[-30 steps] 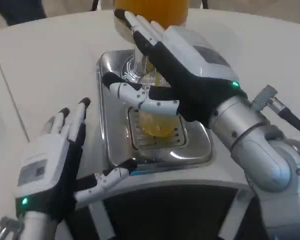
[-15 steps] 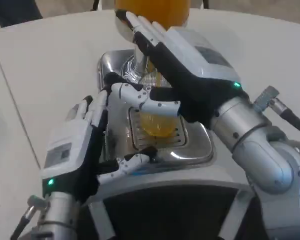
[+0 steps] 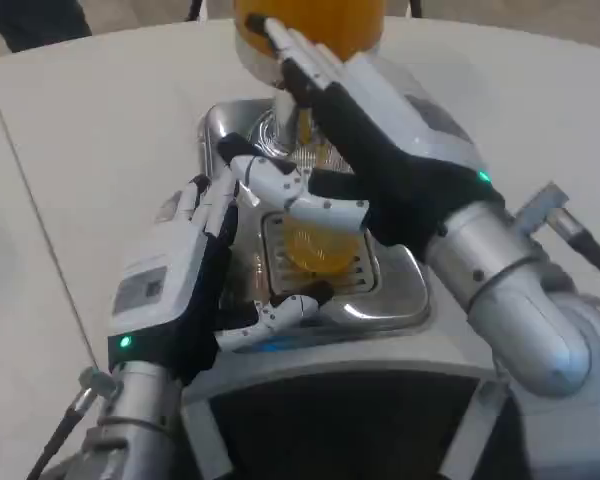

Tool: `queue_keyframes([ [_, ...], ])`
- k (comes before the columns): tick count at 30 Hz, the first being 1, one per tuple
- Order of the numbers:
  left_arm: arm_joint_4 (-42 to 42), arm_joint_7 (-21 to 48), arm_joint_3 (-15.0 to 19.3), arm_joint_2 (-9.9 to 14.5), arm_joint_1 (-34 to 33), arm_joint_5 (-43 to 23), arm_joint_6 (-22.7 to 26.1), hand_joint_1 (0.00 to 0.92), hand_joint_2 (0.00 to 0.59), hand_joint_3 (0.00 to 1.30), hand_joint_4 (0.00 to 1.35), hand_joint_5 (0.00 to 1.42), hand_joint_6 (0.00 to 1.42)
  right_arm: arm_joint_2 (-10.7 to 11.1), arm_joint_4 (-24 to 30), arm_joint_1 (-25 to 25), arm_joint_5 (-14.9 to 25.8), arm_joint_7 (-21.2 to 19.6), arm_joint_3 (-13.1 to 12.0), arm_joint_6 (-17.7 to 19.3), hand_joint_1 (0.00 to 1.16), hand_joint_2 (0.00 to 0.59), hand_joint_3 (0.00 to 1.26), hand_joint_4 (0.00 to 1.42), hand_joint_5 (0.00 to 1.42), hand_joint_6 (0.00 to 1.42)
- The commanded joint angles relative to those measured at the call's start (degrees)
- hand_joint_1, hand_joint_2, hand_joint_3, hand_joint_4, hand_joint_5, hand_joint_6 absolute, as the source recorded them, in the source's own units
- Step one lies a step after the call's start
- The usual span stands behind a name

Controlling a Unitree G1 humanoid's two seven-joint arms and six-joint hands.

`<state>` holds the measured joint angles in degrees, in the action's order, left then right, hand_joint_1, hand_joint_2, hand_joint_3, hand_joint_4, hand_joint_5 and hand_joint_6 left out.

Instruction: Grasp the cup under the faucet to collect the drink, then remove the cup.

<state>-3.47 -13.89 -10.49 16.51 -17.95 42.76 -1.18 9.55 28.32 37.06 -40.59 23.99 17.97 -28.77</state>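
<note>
A clear cup (image 3: 315, 245) of orange drink sits on the shiny metal drip tray (image 3: 395, 295) under the faucet (image 3: 285, 125). The right hand (image 3: 375, 165) reaches over it, but it does not grip the cup. The left hand (image 3: 180, 290) is just beside the tray, fingers apart, holding nothing.

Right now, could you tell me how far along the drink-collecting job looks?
Done: the cup stands on the drip tray below the faucet and already holds orange drink. In hand: the right hand reaches over the faucet, and the left hand is beside the cup with fingers apart, not gripping it. Left: grasping the cup and taking it away.
</note>
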Motion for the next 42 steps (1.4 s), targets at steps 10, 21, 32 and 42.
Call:
queue_keyframes([
  [10, -1.2, 0.2, -1.1, -1.1, -0.9, -3.0, -1.7, 0.276, 0.044, 0.00, 0.00, 0.00, 0.01, -5.1, 7.7, -12.9, 1.8, -9.5, -3.6, -1.1, 0.34, 0.441, 0.00, 0.00, 0.00, 0.00],
  [21, -1.3, -0.3, -2.0, -1.4, -0.9, -3.8, -2.1, 0.256, 0.041, 0.00, 0.00, 0.00, 0.01, 13.9, 14.4, -26.5, -10.4, -6.6, -5.2, 16.6, 0.39, 0.436, 0.00, 0.00, 0.00, 0.00],
  [32, -5.7, -3.8, -3.5, -4.9, -4.4, -3.5, -2.6, 0.256, 0.047, 0.00, 0.00, 0.00, 0.01, 21.1, 13.9, -39.2, -7.8, -6.5, -13.3, 27.5, 0.42, 0.421, 0.00, 0.00, 0.00, 0.00],
  [42, -15.4, -8.8, -3.8, -7.9, -10.1, -5.4, -4.7, 0.255, 0.042, 0.00, 0.00, 0.00, 0.01, 22.3, 16.8, -46.7, -3.4, -4.2, -19.5, 30.6, 0.43, 0.420, 0.00, 0.00, 0.00, 0.00],
])
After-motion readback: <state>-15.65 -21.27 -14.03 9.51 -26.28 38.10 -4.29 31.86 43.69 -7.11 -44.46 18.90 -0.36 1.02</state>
